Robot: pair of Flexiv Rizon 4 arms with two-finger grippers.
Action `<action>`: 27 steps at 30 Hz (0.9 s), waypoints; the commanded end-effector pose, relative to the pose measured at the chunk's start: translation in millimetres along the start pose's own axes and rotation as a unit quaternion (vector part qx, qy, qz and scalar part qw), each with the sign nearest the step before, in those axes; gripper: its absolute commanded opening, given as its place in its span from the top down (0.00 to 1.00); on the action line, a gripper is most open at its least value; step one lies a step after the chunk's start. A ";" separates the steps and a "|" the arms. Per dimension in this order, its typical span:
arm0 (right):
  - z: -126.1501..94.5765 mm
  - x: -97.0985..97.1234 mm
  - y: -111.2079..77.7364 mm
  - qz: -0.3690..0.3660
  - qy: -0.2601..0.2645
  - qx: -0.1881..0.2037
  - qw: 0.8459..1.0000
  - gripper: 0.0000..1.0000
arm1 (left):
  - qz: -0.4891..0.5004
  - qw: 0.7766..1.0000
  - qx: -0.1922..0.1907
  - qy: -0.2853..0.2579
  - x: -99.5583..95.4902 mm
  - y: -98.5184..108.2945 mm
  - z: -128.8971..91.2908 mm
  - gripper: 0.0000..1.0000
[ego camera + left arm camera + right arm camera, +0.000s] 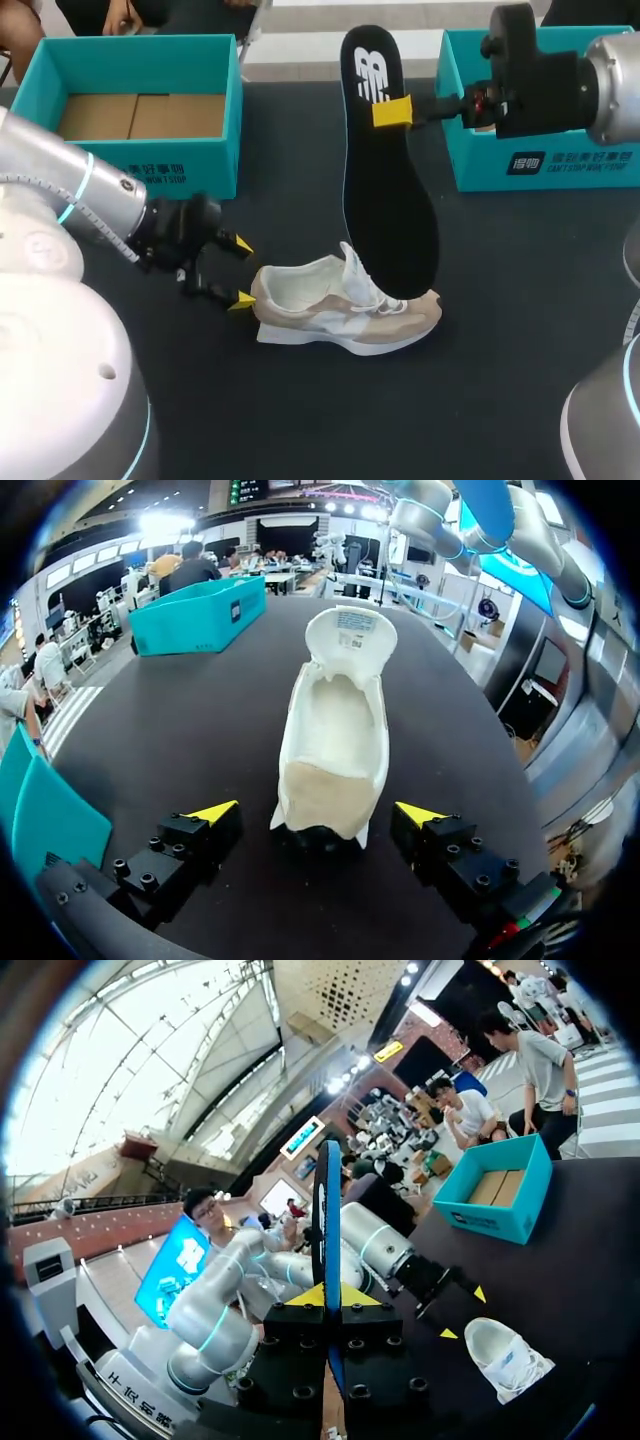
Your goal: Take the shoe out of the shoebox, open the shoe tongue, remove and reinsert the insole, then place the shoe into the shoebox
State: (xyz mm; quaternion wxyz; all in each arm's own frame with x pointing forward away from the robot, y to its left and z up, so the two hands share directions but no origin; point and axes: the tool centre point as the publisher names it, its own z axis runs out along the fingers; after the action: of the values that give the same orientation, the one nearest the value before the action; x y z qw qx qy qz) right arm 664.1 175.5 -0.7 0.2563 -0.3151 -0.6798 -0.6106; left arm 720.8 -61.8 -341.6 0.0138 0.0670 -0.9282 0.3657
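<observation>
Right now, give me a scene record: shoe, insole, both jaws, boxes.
shoe: upright on the table, outside both boxes
insole: out, held on end, lower end over the shoe's toe
right jaws: shut on the insole near its upper end
left jaws: open, either side of the shoe's heel
left shoebox: open, no shoe inside
right shoebox: inside hidden by the right arm

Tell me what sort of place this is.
Likely a robot handling test bench rather than a shop: a robot's right hand holds a black insole on end over a sneaker, the left hand is open at its heel, and an open teal shoebox sits on the dark table.
</observation>
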 end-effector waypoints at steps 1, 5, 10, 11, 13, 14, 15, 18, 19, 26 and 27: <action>3.0 -0.6 1.5 0.001 -0.001 0.001 1.000 1.00 | 0.002 0.997 -0.073 -0.007 -1.1 -9.0 -5.4 0.00; 3.0 -0.6 1.5 0.001 -0.001 0.001 1.000 1.00 | 0.014 0.993 -0.119 -0.007 -2.0 -15.6 -7.9 0.00; 3.0 -0.6 1.5 0.001 -0.001 0.001 1.000 1.00 | 0.027 0.986 -0.162 -0.023 -1.5 -25.6 -8.5 0.00; 3.0 -0.6 1.5 0.001 -0.001 0.001 1.000 1.00 | 0.028 0.984 -0.172 -0.029 -2.0 -27.5 -8.2 0.00; 3.0 -0.6 1.5 0.001 -0.001 0.001 1.000 1.00 | 0.024 0.982 -0.184 -0.028 -2.2 -29.7 -7.4 0.00; 3.0 -0.6 1.5 0.001 -0.001 0.001 1.000 1.00 | 0.019 0.980 -0.197 -0.023 -2.4 -30.3 -7.9 0.00; 3.0 -0.6 1.5 0.001 -0.001 0.001 1.000 1.00 | 0.018 0.980 -0.198 -0.027 -2.7 -30.8 -7.8 0.00; 3.0 -0.6 1.5 0.001 -0.001 0.001 1.000 1.00 | 0.017 0.976 -0.216 -0.023 -3.4 -33.7 -7.8 0.00; 3.0 -0.6 1.5 0.001 -0.001 0.001 1.000 1.00 | 0.016 0.973 -0.231 -0.021 -3.5 -34.3 -8.0 0.00; 3.0 -0.6 1.5 0.001 -0.001 0.001 1.000 1.00 | 0.014 0.957 -0.288 -0.015 -0.2 -41.6 -6.3 0.00; 3.0 -0.6 1.5 0.001 -0.001 0.001 1.000 1.00 | 0.014 0.955 -0.295 -0.016 0.5 -42.7 -6.1 0.00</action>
State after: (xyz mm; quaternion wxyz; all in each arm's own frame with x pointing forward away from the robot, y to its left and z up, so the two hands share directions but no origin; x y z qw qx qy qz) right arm 664.1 175.3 -0.4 0.2565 -0.3153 -0.6798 -0.6104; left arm 724.3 -82.9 -311.0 0.0066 0.0535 -0.9812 0.1856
